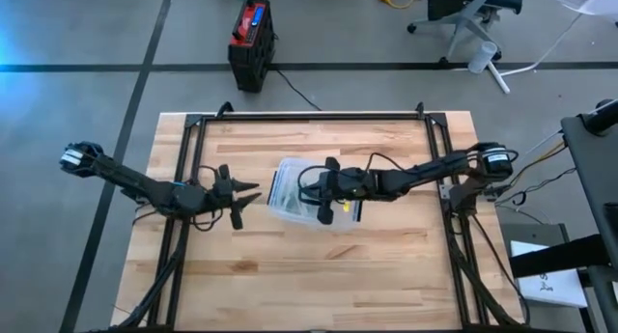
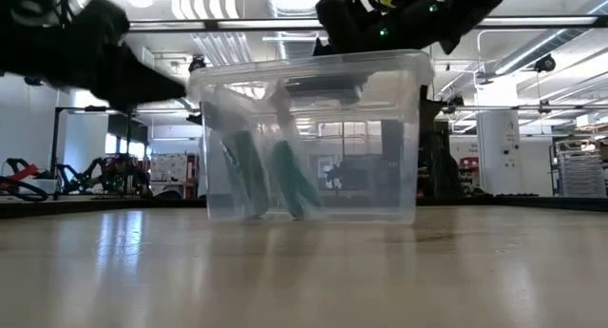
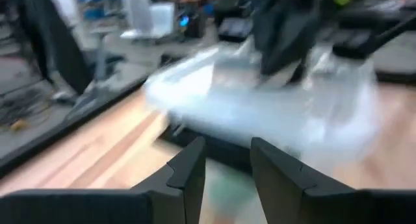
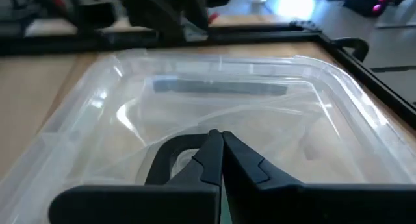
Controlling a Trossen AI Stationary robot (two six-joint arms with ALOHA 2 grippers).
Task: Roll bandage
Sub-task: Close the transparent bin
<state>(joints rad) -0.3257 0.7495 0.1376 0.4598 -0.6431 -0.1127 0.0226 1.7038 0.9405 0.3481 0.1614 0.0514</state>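
A clear plastic bin [image 1: 286, 180] stands open-topped on the wooden table's middle [image 2: 313, 138]. A dark flat strip [image 4: 221, 87] is on the outside of its end wall, and two teal long things [image 2: 285, 181] lean inside it. I cannot pick out the bandage. My right gripper [image 4: 218, 136] hovers shut over the bin's opening [image 1: 316, 193], with nothing between its fingers. My left gripper [image 3: 227, 165] is just left of the bin [image 1: 243, 200], pointing level at its wall. Its fingers stand apart with nothing between them.
Black frame rails [image 1: 193, 130] run along the table's left, right and far sides. A red and black box [image 1: 253, 39] sits on the floor beyond the far edge. Bare wood [image 1: 309, 275] lies between the bin and the near edge.
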